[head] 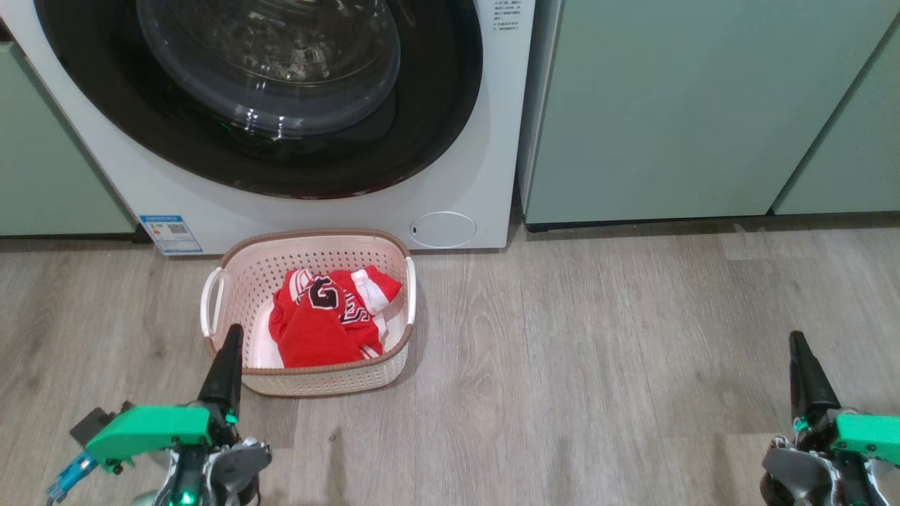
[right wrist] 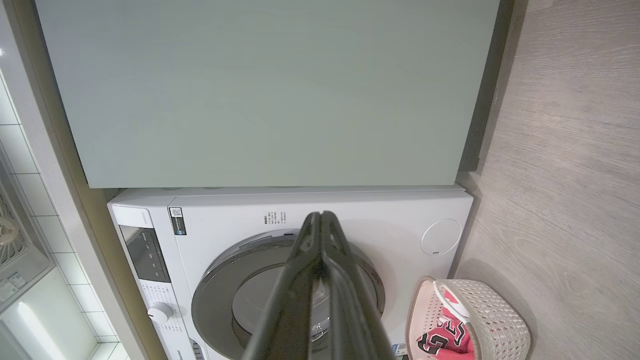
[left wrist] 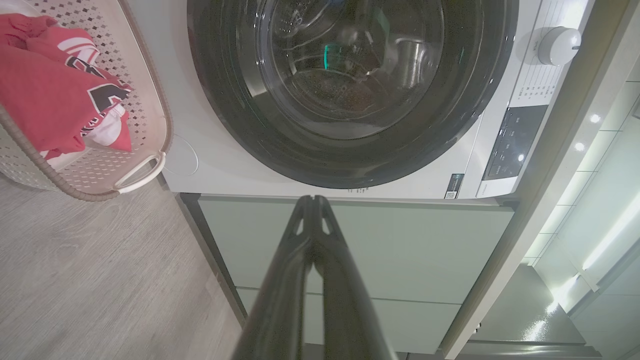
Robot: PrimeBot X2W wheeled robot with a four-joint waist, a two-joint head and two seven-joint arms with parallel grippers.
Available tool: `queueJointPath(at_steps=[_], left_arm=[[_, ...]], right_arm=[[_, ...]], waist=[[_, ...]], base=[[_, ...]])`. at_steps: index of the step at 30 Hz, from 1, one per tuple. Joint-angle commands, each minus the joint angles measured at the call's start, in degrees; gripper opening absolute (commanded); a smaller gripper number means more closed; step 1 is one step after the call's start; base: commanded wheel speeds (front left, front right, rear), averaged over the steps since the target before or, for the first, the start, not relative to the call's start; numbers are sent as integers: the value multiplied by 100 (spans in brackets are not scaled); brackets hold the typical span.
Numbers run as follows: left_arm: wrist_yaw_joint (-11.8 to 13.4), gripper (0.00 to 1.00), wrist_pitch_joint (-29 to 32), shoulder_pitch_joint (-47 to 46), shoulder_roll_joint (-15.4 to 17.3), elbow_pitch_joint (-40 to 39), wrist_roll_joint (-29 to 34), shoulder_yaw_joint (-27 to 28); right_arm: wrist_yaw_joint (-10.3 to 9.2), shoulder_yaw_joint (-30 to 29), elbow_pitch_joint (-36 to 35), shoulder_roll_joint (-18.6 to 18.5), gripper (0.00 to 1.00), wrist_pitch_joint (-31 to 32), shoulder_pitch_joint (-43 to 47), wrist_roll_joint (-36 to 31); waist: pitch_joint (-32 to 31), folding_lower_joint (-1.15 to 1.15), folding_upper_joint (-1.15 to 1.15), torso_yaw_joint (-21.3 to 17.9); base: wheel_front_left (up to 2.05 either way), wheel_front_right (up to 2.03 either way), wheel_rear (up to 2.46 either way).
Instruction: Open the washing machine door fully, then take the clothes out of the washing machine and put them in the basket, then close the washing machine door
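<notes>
The washing machine door [head: 281,91] sits shut, flush against the white washing machine [head: 485,176]. The red clothes [head: 327,316] lie heaped in the basket [head: 313,232], which stands on the wood floor [head: 598,351] just in front of the machine, left of its small round hatch [head: 442,229]. The left gripper [head: 234,332] hangs at the basket's near left corner (whether it touches the rim, I cannot tell), fingers pressed together and empty. The right gripper [head: 796,339] is far off to the right over bare floor, likewise closed on nothing.
</notes>
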Motion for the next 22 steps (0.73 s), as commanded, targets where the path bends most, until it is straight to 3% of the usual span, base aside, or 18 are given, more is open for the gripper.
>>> queueJointPath(at_steps=[1,22], left_arm=[[3,0,35,-311,31,-204,-30,183],[3,0,35,-311,31,-204,-30,183]], right_arm=[[-3,137,-237,-33,0,33,-263,35],[-3,137,-237,-33,0,32,-263,35]], waist=[[0,0,0,0],[0,0,0,0]], base=[[0,0,0],[0,0,0]])
